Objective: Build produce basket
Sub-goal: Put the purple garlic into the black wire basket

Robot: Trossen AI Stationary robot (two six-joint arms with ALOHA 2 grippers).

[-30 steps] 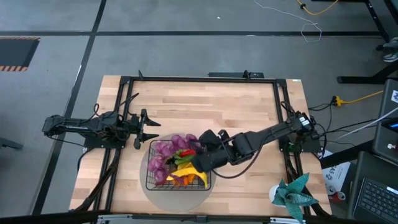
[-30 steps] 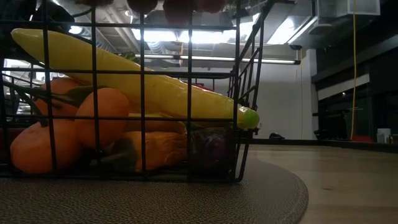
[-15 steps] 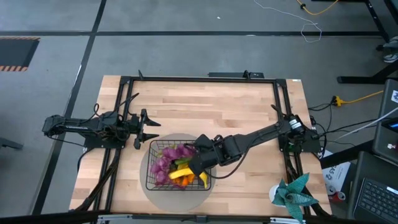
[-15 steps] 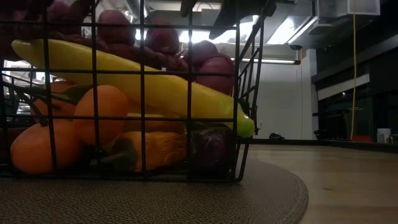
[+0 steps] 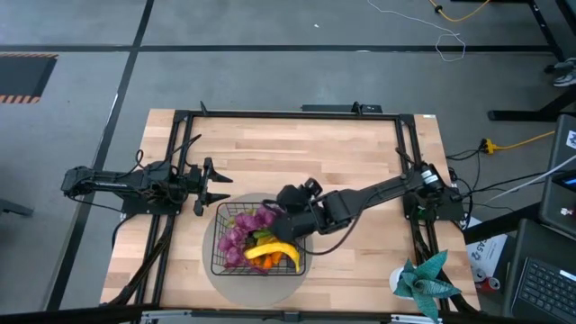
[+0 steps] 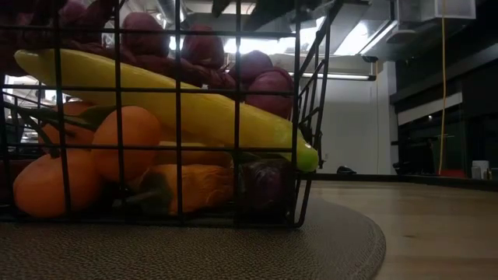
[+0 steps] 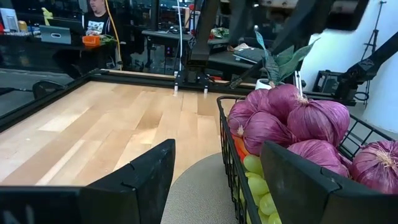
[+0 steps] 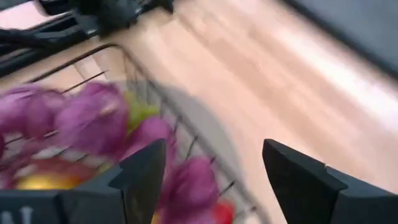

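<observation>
one black wire basket (image 5: 258,241) on round grey mat (image 5: 256,286), near front edge of wooden table (image 5: 297,153). inside: one yellow banana (image 5: 277,251), purple onions (image 5: 236,227) heaped on top, orange pieces (image 6: 128,144) beneath. right gripper (image 5: 286,200) over basket's far right corner, jaws apart, empty. left gripper (image 5: 212,185) beside basket's left far corner, jaws apart, empty. bare tabletop behind and right; grey floor around.
</observation>
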